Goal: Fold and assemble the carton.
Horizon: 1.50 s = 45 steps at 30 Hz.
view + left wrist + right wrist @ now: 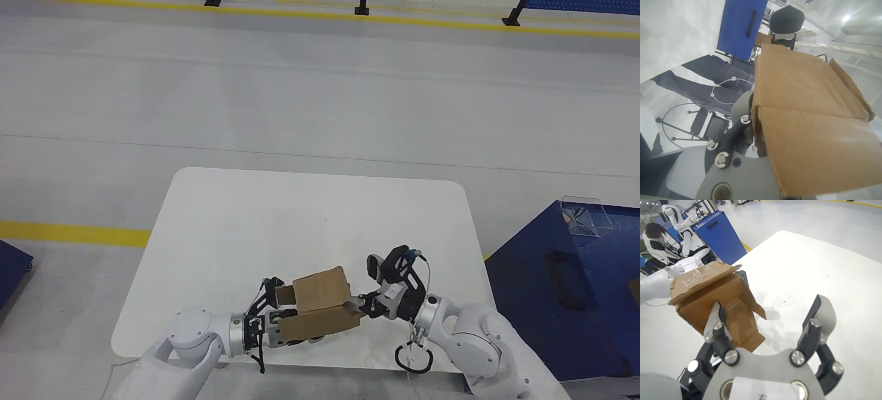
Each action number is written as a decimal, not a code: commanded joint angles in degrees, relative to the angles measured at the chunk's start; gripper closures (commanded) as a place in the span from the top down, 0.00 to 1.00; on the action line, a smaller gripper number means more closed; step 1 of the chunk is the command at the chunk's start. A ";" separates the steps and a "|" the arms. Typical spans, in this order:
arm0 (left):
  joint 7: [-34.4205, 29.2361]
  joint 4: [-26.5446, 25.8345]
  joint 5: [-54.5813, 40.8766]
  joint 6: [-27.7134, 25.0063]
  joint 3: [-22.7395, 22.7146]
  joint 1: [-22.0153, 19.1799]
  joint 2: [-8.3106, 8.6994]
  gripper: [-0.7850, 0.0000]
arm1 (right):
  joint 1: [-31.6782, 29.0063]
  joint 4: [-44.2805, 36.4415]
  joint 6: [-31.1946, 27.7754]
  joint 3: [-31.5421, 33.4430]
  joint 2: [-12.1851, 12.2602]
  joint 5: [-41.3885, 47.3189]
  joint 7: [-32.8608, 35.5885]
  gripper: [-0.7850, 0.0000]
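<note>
**Top view.** The carton (pixel 322 290) sits between the two arms at the near edge of the white table (pixel 300 210). The left gripper (pixel 283 312) is clamped on its left end, and the right gripper (pixel 367 285) is at its right end.

**Left wrist view.** Creased cardboard panels lie against one left finger (pixel 738 130) and hide the other.

**Right wrist view.** The right jaws are spread wide. One finger (pixel 720 313) touches an open flap (pixel 745 321) and the other stands clear. The carton's shadow falls on the table below it.

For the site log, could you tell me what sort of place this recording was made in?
Probably a factory-style robot test hall: a grey floor with yellow lane lines, a blue cabinet, and another white robot arm.
</note>
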 commanded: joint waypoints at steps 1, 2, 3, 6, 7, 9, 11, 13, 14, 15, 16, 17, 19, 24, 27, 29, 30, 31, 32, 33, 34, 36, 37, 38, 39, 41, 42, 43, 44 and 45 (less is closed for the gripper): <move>0.00 0.00 0.00 0.00 0.00 0.00 0.00 0.00 | 0.19 0.27 -0.28 -0.12 -0.04 0.34 0.27 1.00; 0.99 -0.27 0.17 -0.17 0.08 0.29 -0.03 0.00 | 0.32 0.42 -0.30 -0.26 -0.07 0.34 0.27 1.00; 1.52 -0.50 0.15 -0.27 0.17 0.47 -0.05 0.00 | 0.43 0.57 -0.27 -0.40 -0.12 0.39 0.27 1.00; 2.91 -0.64 0.17 -1.96 -0.14 0.61 -0.07 0.00 | 0.68 0.97 0.68 0.24 -0.18 0.49 -0.70 1.00; 3.45 -0.66 0.24 -2.93 -0.34 0.72 -0.07 0.00 | 0.73 1.13 1.06 0.88 -0.16 0.89 -0.85 1.00; 4.39 -0.66 0.26 -4.40 -0.84 0.95 -0.04 0.00 | 0.72 1.29 2.32 2.61 -0.04 1.45 -0.89 1.00; 5.84 -0.77 1.52 -5.87 -1.41 1.14 0.06 0.00 | 0.33 0.78 3.61 4.37 0.08 2.25 -0.84 1.00; 6.68 -0.90 2.17 -6.64 -1.82 1.39 0.15 0.00 | -0.27 0.28 3.89 6.15 0.26 3.29 -0.24 1.00; 6.89 -0.92 2.14 -6.76 -2.05 1.49 0.19 0.00 | -0.61 -0.02 3.81 6.89 0.35 3.70 0.11 1.00; 7.08 -0.93 2.17 -6.82 -2.30 1.54 0.23 0.00 | -0.97 -0.32 3.63 7.42 0.42 4.05 0.53 1.00; 7.44 -0.96 2.31 -6.95 -2.58 1.54 0.28 0.00 | -1.32 -0.70 3.39 7.72 0.48 4.22 1.07 1.00; 8.17 -0.98 2.08 -7.22 -2.92 1.65 0.28 0.00 | -1.61 -1.08 3.13 7.75 0.53 4.08 1.79 1.00; 8.73 -1.19 1.63 -7.48 -3.21 1.79 0.28 0.00 | -1.75 -1.45 3.00 6.98 0.53 2.72 3.01 1.00; 9.94 -1.64 1.37 -8.35 -3.77 1.97 0.28 0.00 | 0.38 0.03 4.66 2.35 -0.04 -0.57 4.39 1.00; 10.09 -1.78 1.32 -8.37 -3.87 2.04 0.28 0.00 | 2.56 2.02 5.60 -0.34 -0.58 -0.76 4.11 1.00; 9.94 -1.79 1.44 -8.38 -3.87 2.01 0.30 0.00 | 3.57 2.32 5.77 -1.56 -0.85 -1.19 3.67 1.00; 9.83 -1.84 1.51 -8.38 -3.82 2.03 0.30 0.00 | 3.86 2.40 5.92 -1.97 -0.95 -1.56 3.33 1.00; 9.68 -1.90 1.51 -8.45 -3.78 2.06 0.30 0.00 | 4.09 2.49 6.16 -2.33 -1.05 -1.74 3.13 1.00; 9.52 -1.91 1.57 -8.47 -3.74 2.08 0.30 0.00 | 4.31 2.56 6.45 -2.60 -1.14 -1.78 2.97 1.00; 9.37 -1.94 1.74 -8.57 -3.68 2.09 0.31 0.00 | 4.53 2.62 6.65 -2.83 -1.22 -1.72 2.85 1.00; 9.19 -1.94 1.86 -8.66 -3.60 2.14 0.31 0.00 | 4.79 2.72 6.79 -2.98 -1.30 -1.63 2.67 1.00; 8.97 -1.95 2.11 -8.93 -3.46 2.19 0.31 0.00 | 5.18 2.99 7.09 -3.23 -1.44 -1.61 2.33 1.00; 8.92 -1.92 2.20 -8.98 -3.43 2.20 0.31 0.00 | 5.44 2.95 7.42 -3.26 -1.48 -2.46 1.91 1.00; 8.84 -1.93 2.32 -9.05 -3.38 2.20 0.32 0.00 | 5.48 2.40 7.86 -3.58 -1.50 -5.06 1.15 1.00; 8.73 -1.95 2.37 -9.15 -3.34 2.22 0.32 0.00 | 5.01 1.62 8.08 -4.34 -1.56 -7.54 0.14 1.00; 8.54 -1.92 2.42 -9.28 -3.32 2.23 0.33 0.00 | 3.98 0.88 7.64 -5.51 -1.71 -7.96 -0.82 1.00; 8.51 -1.91 2.44 -9.25 -3.33 2.21 0.33 0.00 | 3.80 0.69 7.63 -5.55 -1.75 -7.72 -0.98 1.00; 8.42 -1.96 2.44 -9.29 -3.31 2.22 0.33 0.00 | 3.70 0.49 7.65 -5.42 -1.77 -7.74 -1.22 1.00; 8.34 -1.98 2.39 -9.31 -3.32 2.25 0.34 0.00 | 3.60 0.37 7.63 -5.22 -1.77 -7.77 -1.50 1.00; 8.31 -1.98 2.38 -9.32 -3.34 2.27 0.34 0.00 | 3.49 0.30 7.52 -4.98 -1.77 -7.66 -1.71 1.00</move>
